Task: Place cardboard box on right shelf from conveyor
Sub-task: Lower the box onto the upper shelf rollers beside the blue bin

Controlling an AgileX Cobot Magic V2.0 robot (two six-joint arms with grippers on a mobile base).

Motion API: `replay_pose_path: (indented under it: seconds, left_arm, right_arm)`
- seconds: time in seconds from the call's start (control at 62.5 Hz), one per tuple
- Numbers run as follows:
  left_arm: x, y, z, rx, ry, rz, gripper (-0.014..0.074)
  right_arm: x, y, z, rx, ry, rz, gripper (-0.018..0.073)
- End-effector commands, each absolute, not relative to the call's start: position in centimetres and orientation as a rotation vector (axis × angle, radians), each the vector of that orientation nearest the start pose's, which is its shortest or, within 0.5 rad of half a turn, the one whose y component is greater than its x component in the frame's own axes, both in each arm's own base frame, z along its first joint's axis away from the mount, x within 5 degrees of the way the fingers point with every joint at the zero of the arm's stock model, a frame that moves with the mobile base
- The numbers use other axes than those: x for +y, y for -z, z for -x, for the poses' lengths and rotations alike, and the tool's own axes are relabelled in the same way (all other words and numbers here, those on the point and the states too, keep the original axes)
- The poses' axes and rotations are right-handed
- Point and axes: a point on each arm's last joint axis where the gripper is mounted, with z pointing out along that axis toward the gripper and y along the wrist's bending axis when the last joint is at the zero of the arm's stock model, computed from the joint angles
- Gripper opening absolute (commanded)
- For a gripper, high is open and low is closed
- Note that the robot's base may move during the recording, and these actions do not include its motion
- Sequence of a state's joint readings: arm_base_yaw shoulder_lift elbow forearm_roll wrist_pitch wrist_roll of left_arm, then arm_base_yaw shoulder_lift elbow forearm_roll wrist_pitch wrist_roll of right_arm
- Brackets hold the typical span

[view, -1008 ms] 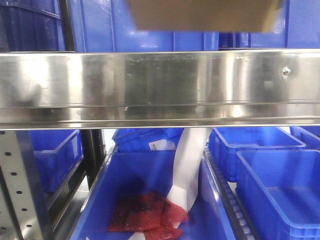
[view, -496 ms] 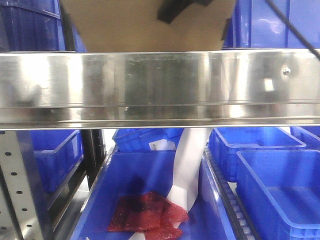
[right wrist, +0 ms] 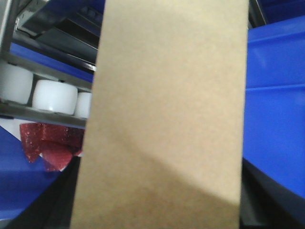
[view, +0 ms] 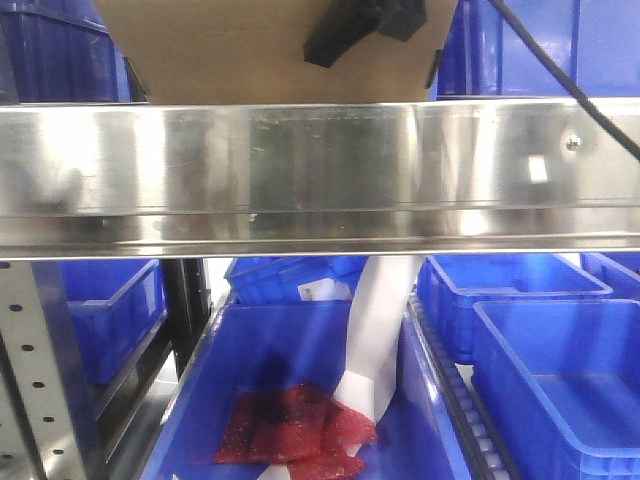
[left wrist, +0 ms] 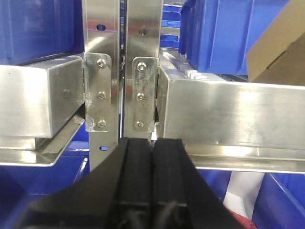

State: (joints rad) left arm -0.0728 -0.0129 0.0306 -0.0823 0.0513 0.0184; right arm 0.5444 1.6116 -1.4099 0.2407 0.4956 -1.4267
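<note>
Right shelf: the shiny stainless-steel right shelf (view: 320, 170) spans the front view with one broad reflective rail. Blue plastic bins (view: 540, 380) stand below it.
Cardboard box: the plain tan, narrow cardboard box (view: 230, 50) sits directly above the rail. Its underside is hidden, so contact with the deck cannot be told.
Long axis: in the right wrist view it runs straight away from the wrist, between the fingers.
Right gripper: the right gripper (view: 360, 30) is on the box, with dark fingers flanking both long sides. Judged clamped.
Left gripper: the left gripper (left wrist: 152, 167) has its pads pressed together, empty, facing a perforated upright (left wrist: 101, 71). The box lies up and to its right.
Nearer arm: right.
</note>
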Motion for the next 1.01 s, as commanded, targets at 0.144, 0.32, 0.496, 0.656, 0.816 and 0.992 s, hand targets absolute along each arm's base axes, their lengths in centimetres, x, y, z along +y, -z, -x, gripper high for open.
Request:
replay_pose_path:
  seconds: [0.144,0.32,0.496,0.656,0.816,0.992]
  left_arm:
    - [-0.40,-20.89,-5.49,1.448,0.127,0.003,-0.0119]
    - [-0.40,-20.89,-5.49,1.448,0.127,0.003,-0.0119]
    - [-0.40,-20.89,-5.49,1.448,0.127,0.003,-0.0119]
    - [-0.40,-20.89,-5.49,1.448,0.127,0.003,-0.0119]
    - [-0.40,-20.89,-5.49,1.448,0.127,0.003,-0.0119]
    - [-0.40,-20.89,-5.49,1.448,0.127,0.003,-0.0119]
  right_arm:
    - [19.50,-38.02,-31.60,1.284,0.289,1.570,0.0265]
    - [19.21,-37.99,-31.80,1.293,0.294,1.564,0.0265]
    - [19.38,-37.58,-32.03,1.304,0.281,1.567,0.0265]
    - [19.60,-37.35,-32.12,1.325,0.240,1.548,0.0279]
    - [19.89,-37.55,-32.02,1.348,0.170,1.489,0.0505]
    - [19.79,-38.03,-31.91,1.350,0.162,1.450,0.0622]
